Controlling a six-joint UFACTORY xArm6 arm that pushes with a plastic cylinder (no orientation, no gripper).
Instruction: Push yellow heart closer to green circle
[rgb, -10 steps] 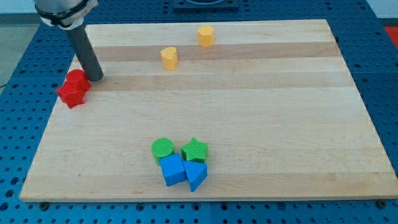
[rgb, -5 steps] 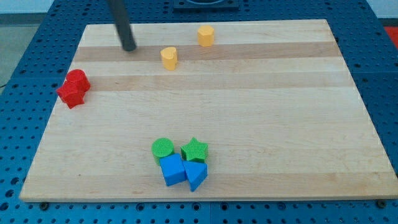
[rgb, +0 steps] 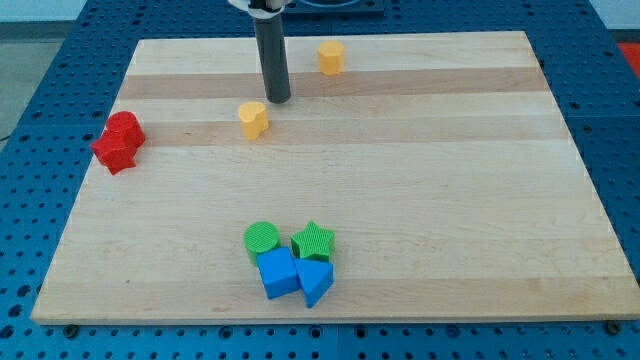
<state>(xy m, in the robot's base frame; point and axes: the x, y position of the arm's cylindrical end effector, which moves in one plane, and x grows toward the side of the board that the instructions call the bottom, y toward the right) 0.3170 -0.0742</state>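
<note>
The yellow heart (rgb: 253, 118) lies on the wooden board left of centre, toward the view's top. My tip (rgb: 278, 99) stands just above and right of it, close to it or touching; I cannot tell which. The green circle (rgb: 262, 238) sits near the view's bottom, well below the heart, touching a blue cube. The rod rises from the tip out of the view's top.
A second yellow block (rgb: 331, 57) lies near the top edge. Two red blocks (rgb: 119, 141) sit together at the left edge. A green star (rgb: 313, 241), a blue cube (rgb: 277, 272) and a blue triangle (rgb: 316, 281) cluster by the green circle.
My tip has moved from the red blocks at the left, across the top, to the heart's upper right. The yellow heart has slid down and to the left.
</note>
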